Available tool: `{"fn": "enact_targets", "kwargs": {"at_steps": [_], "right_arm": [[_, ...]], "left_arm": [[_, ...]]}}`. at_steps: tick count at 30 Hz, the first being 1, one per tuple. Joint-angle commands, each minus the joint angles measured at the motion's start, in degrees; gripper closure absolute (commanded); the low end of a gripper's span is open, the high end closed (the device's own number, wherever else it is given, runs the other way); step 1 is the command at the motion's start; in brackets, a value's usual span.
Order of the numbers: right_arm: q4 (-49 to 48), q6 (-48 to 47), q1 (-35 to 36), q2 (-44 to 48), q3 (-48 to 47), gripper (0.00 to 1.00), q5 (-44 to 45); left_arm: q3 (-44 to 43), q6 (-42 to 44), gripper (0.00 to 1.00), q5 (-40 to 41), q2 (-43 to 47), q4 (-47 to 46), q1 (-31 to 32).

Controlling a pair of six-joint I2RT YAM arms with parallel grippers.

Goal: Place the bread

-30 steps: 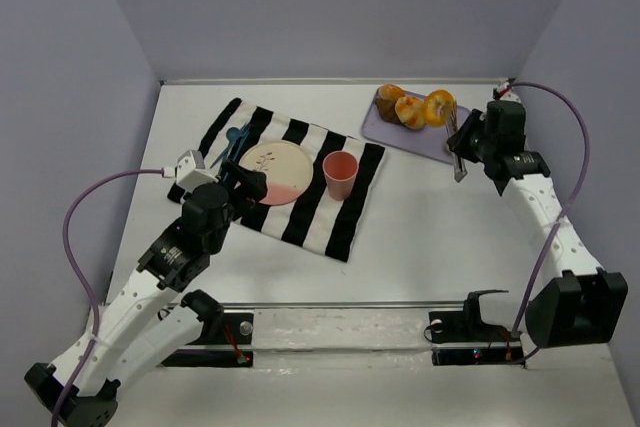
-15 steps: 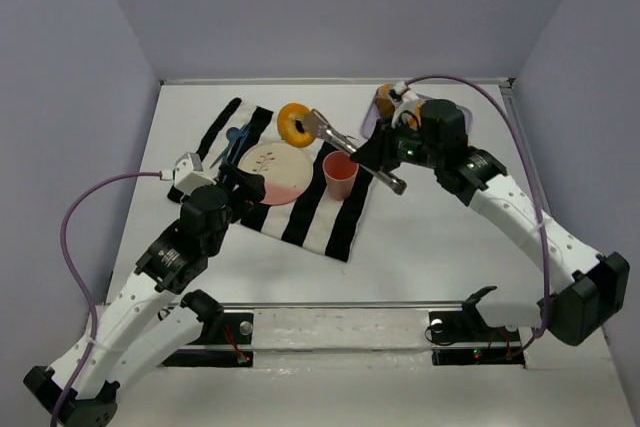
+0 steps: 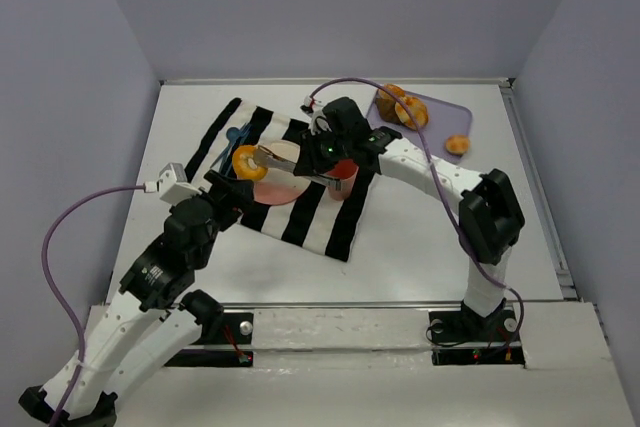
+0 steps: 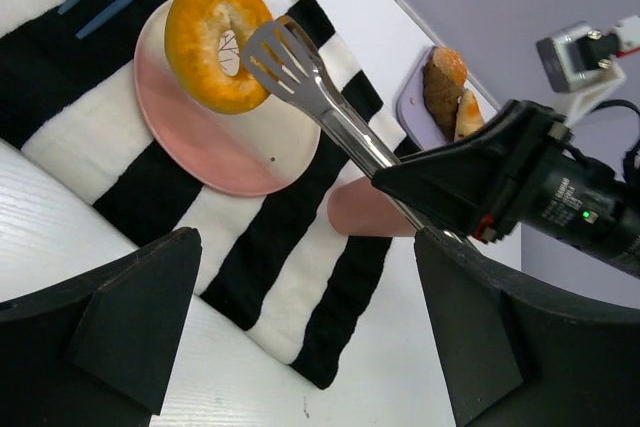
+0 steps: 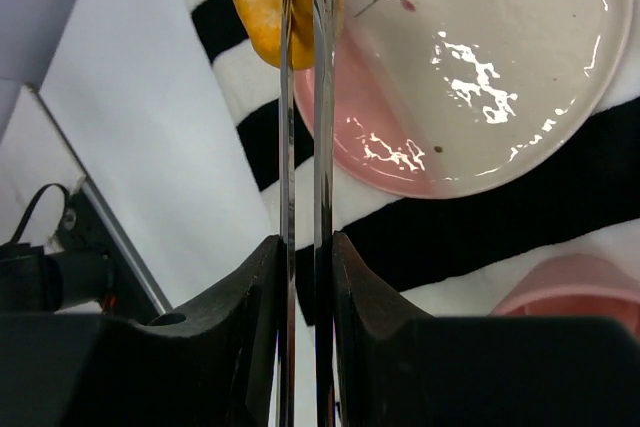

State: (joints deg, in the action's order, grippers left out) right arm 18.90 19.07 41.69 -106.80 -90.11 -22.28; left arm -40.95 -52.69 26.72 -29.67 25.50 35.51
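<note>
The right gripper [image 5: 305, 247] is clamped on a pair of metal tongs [image 4: 320, 107], whose two arms lie nearly together between its fingers. The tong tips hold a bagel [image 4: 215, 42], tilted, over the left rim of the pink-and-white plate [image 4: 220, 142]; contact with the plate cannot be determined. The plate and a pink cup [image 4: 365, 217] sit on a striped placemat [image 3: 310, 217] on the desk [image 3: 420, 227]. The left gripper [image 4: 305, 247] is spread wide and holds nothing, near the placemat's near-left edge.
</note>
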Motion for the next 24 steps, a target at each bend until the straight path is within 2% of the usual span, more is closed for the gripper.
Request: {"fn": "enact_targets", "kwargs": {"at_steps": [1,3,4,7,8,11,24], "right_arm": [[4.1,0.1,0.4,-3.6,-7.4,0.88,3.2],[5.3,0.1,0.4,-5.0,-8.7,0.84,3.8],[5.6,0.4,0.4,-5.3,-8.9,0.77,4.2],[7.0,0.6,0.4,-5.6,-9.3,0.67,5.1],[7.4,0.5,0.4,-5.6,-9.4,0.61,5.8],[8.0,0.4,0.4,-4.9,-9.7,0.53,6.9],[11.4,-1.0,0.4,-1.8,-18.3,0.5,16.7]], "left_arm": [[0.0,-0.7,0.01,2.9,0.8,1.6,-0.2],[0.0,-0.6,0.01,3.1,1.3,1.7,-0.2],[0.1,-0.5,0.01,3.2,1.4,1.7,-0.2],[0.0,-0.6,0.01,3.4,1.7,1.8,-0.2],[0.0,-0.5,0.01,3.5,1.7,1.8,-0.2],[0.1,-0.5,0.01,3.4,1.5,1.7,-0.2],[0.0,-0.3,0.01,3.3,1.4,1.8,-0.2]]}}
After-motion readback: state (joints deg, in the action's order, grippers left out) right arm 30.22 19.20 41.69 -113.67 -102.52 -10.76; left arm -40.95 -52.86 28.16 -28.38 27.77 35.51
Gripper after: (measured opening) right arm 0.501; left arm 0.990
